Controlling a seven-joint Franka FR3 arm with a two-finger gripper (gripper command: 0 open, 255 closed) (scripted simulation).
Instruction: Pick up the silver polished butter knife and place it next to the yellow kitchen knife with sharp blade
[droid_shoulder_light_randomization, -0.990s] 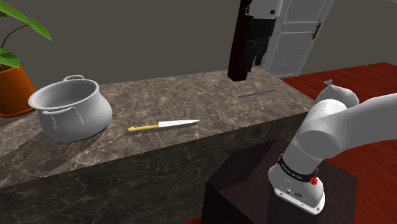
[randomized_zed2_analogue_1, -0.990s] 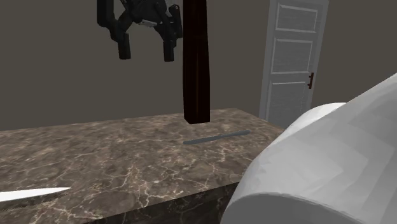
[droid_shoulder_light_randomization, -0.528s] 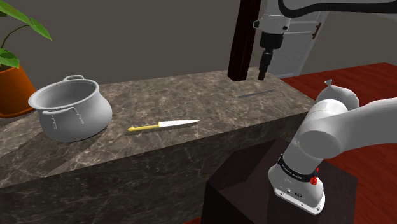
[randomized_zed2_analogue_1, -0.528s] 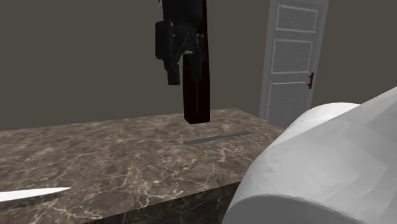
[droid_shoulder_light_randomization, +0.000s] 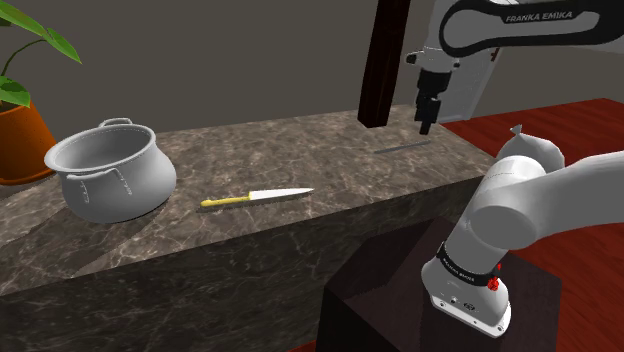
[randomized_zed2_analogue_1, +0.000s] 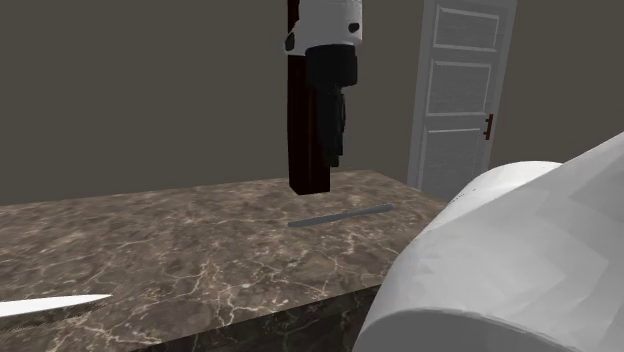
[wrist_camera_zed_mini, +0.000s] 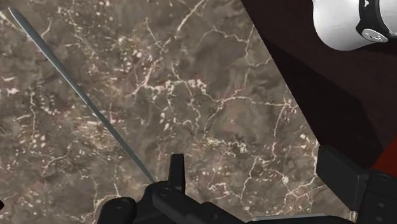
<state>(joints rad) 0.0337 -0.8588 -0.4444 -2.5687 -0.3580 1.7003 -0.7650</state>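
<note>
My pincer (droid_shoulder_light_randomization: 427, 122) hangs above the far end of the counter (droid_shoulder_light_randomization: 300, 150), fingers spread wide, gripping nothing. The butter knife (droid_shoulder_light_randomization: 403, 147) lies flat on the marble below it, beside one finger, well apart from the yellow-handled kitchen knife (droid_shoulder_light_randomization: 255, 197).

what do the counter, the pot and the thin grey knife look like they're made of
Counter: polished brown stone, marble-like, judging by its pale branching veins. Pot: probably matte metal, plain light grey with soft highlights. Thin grey knife: flat dull grey, perhaps metal; no shine shows to confirm it.
</note>
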